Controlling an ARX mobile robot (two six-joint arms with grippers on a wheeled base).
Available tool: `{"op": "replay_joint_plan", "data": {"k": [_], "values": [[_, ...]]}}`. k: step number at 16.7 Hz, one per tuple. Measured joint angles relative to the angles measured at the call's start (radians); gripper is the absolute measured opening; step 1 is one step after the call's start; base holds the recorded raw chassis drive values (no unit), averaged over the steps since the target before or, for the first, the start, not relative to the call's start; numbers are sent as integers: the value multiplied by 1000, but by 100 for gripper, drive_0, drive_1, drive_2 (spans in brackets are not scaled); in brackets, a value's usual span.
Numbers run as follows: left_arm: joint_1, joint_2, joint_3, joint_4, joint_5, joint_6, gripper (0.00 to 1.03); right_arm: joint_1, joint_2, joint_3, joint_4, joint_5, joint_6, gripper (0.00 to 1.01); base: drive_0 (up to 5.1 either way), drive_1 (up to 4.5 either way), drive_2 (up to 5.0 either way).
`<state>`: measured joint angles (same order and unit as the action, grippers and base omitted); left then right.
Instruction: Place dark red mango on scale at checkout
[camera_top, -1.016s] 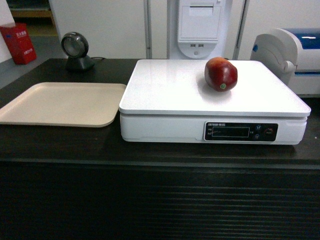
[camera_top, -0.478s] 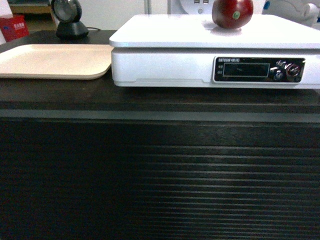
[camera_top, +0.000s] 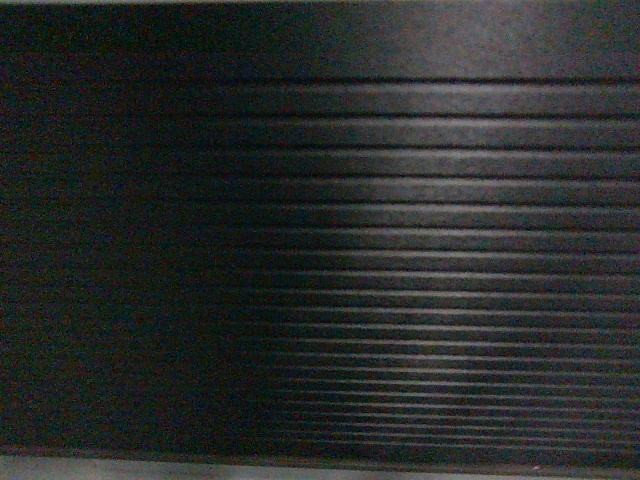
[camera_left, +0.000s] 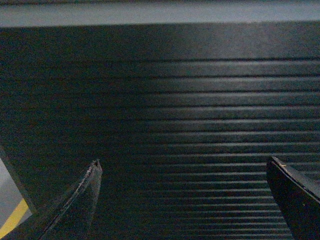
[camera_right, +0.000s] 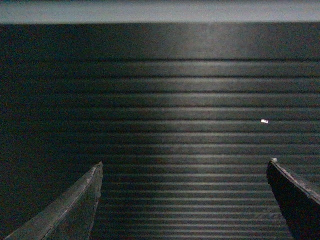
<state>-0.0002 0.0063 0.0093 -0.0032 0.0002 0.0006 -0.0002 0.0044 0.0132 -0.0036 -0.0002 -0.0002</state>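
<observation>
Head view shows only the checkout's black ribbed front (camera_top: 400, 260); dark red mango and white scale are out of sight. My left fingers (camera_left: 185, 200) and right fingers (camera_right: 185, 200) gape empty, pointing at twelve o'clock, likely stowed low.

Table (camera_top: 400, 250): only its black front shows, ribbed in horizontal slats, filling the head view. Both wrist views face the same slats (a pale strip along their top edge). Tabletop out of sight; nothing on it can be told.
</observation>
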Motion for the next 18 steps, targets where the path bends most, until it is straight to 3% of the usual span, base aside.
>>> {"op": "replay_joint_plan", "data": {"k": [18], "values": [[0, 0, 0, -2, 0, 0, 98, 0, 0, 0, -1, 0, 0, 98, 0, 0, 0]]}}
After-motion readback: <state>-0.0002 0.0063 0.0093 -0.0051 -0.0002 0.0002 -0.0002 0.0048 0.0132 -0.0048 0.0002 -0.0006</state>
